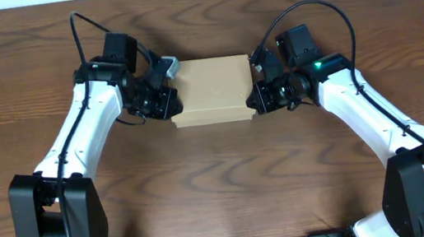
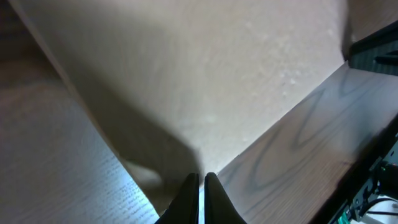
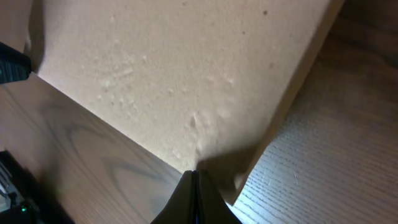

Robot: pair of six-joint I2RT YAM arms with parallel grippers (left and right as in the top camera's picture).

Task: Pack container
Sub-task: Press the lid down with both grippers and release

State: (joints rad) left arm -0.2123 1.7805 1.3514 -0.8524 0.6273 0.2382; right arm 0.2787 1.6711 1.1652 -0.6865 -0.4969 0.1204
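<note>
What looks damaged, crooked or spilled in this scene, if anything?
Nothing serious. The container lies flat and closed on the table, with nothing spilled. Only faint dimples mark its cardboard in the right wrist view.

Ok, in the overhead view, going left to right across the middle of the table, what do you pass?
left arm → left end effector → cardboard container → right end effector → right arm
</note>
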